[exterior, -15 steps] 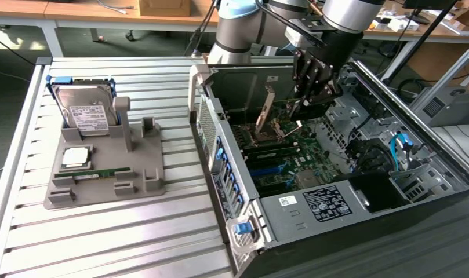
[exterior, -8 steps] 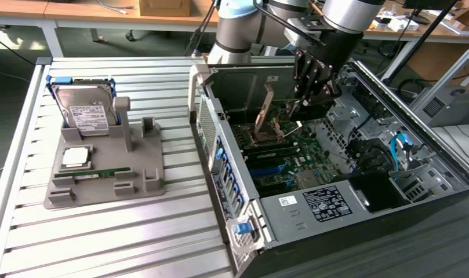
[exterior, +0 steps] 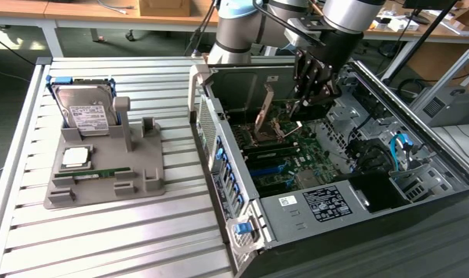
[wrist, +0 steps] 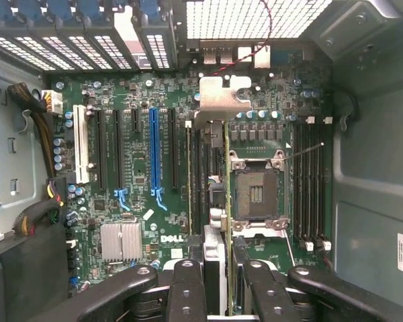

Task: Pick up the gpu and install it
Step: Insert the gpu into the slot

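Note:
My gripper (exterior: pixel 312 99) hangs inside the open computer case (exterior: pixel 296 211), above the motherboard. In the wrist view the gripper (wrist: pixel 220 285) is shut on the gpu (wrist: pixel 226 201), a thin card seen edge-on that runs out from between the black fingers (wrist: pixel 186 288). The card's silver bracket (wrist: pixel 221 100) is at its far end, toward the case's rear vent. The card is held above the board, over the strip between the black slots and the open CPU socket (wrist: pixel 255 194). The long blue slot (wrist: pixel 154 147) lies off to one side of it, bare.
On the slatted table at the exterior view's left stands a grey holder (exterior: pixel 102 179) with a hard drive (exterior: pixel 83 110), a processor chip (exterior: pixel 76 156) and a green memory stick (exterior: pixel 95 172). Cable bundles (wrist: pixel 37 201) and the case walls (wrist: pixel 369 168) flank the board.

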